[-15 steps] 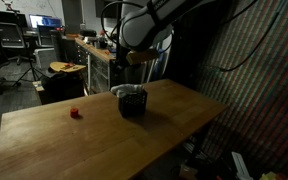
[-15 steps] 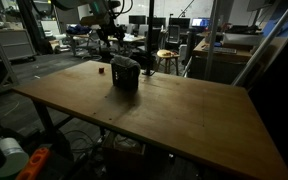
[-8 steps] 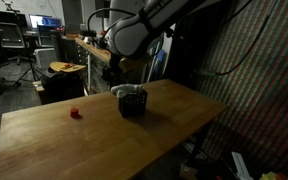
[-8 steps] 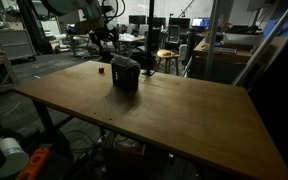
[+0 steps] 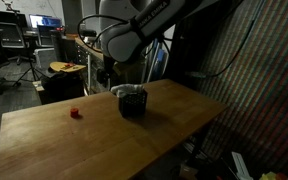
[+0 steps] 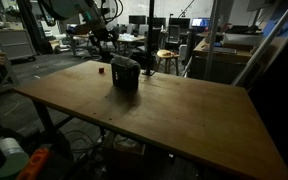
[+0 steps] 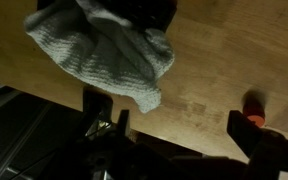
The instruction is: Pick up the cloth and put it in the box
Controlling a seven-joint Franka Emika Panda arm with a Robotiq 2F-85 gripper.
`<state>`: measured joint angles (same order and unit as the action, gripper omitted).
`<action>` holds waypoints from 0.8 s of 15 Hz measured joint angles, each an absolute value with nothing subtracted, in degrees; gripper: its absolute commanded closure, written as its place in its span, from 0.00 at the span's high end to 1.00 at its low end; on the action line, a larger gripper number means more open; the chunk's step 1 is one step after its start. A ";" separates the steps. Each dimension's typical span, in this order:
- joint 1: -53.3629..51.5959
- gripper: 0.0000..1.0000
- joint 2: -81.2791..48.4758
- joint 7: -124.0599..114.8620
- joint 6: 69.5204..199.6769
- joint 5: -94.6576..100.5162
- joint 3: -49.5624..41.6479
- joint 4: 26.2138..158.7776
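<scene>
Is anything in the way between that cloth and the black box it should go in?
Nothing visible does. The cloth already sits bunched on top of the box, with part of it hanging over the side. The red object lies well apart from both. The gripper is open and empty.

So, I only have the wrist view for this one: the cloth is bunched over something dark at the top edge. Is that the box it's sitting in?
Observer: Yes. In an exterior view the box stands upright on the table, with the cloth showing pale at its open top.
Operator: Is the arm touching the box?
Observer: No. The arm hangs above the box and off to one side, clear of it.
</scene>
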<state>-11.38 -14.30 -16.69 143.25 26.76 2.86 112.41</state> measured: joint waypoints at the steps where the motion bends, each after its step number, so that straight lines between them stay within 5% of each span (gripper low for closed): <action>1: -11.38 1.00 -14.57 -16.66 143.25 26.99 2.79 112.11; 12: -11.37 1.00 -20.06 -16.08 143.26 28.90 0.76 109.03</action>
<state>-11.37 -20.06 -16.08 143.26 28.90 0.76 109.03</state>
